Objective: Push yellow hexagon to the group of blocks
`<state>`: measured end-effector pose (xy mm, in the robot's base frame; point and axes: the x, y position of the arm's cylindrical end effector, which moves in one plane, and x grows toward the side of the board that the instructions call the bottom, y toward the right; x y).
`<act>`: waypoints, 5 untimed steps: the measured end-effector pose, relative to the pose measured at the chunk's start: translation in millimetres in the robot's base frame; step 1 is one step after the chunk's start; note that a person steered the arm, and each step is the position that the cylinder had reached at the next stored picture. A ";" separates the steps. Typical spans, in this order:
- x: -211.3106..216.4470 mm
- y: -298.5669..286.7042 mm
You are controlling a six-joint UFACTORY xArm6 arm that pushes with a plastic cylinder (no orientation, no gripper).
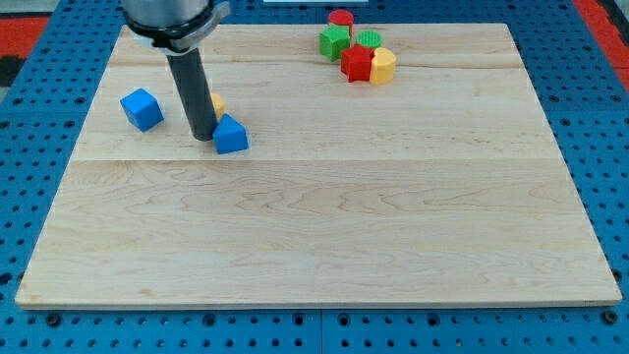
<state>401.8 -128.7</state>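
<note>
Blue pegboard frames your pale wooden bench (324,236). No pincer shows — this arm ends in a rod, and my tip (202,136) rests just left of a blue block (231,135), apparently touching it. The yellow hexagon (217,102) peeks out behind the rod, mostly hidden. A blue cube (142,109) sits further left. The group — red cylinder (340,18), two green blocks (334,42), red block (357,63), yellow block (382,66) — lies well apart at top right, so you'd likely want the tip left of the hexagon to drive it rightward.
</note>
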 end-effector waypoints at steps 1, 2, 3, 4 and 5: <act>-2.5 0.9; -3.6 -4.9; -12.6 -22.3; -27.3 -27.1; -43.0 -21.8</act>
<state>358.8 -150.5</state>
